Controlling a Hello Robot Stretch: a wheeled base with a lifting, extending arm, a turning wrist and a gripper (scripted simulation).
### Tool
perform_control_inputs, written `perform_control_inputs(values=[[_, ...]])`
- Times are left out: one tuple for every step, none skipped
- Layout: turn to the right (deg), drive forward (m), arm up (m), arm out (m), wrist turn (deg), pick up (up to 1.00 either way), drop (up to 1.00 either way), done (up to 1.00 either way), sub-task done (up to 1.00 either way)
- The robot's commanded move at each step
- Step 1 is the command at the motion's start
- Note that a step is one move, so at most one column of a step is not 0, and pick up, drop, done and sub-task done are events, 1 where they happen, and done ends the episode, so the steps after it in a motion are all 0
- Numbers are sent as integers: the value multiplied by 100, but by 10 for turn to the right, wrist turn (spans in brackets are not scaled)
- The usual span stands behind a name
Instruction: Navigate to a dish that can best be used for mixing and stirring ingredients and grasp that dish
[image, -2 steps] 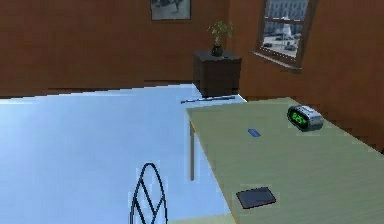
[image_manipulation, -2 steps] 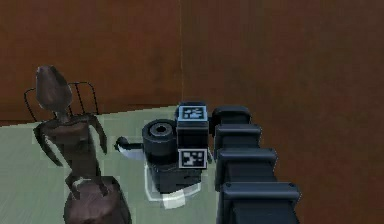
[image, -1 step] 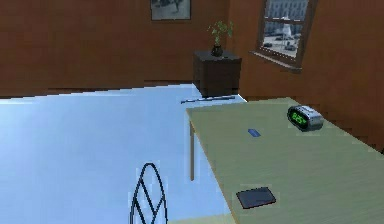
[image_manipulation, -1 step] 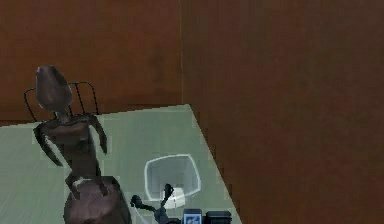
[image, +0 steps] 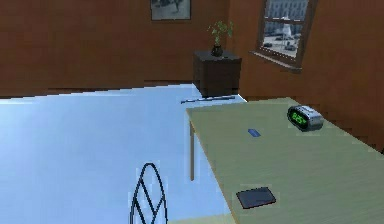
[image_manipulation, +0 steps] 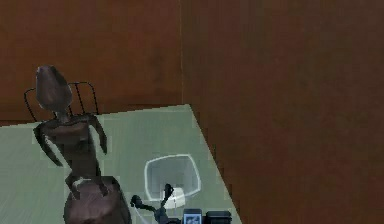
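A pale, see-through bowl (image_manipulation: 180, 168) with a rounded-square rim sits upright on the green table (image_manipulation: 120, 130), right at the claw's (image_manipulation: 160, 196) far end.

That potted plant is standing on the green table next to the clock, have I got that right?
Not quite. The potted plant stands on the dark cabinet against the far wall, not on the green table. The forward view shows this: the clock does sit on the table, but the plant is farther back, on top of the cabinet.
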Motion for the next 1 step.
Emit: perform_control_inputs(values=[[0,0,10,0,0,0,0,0,0]])
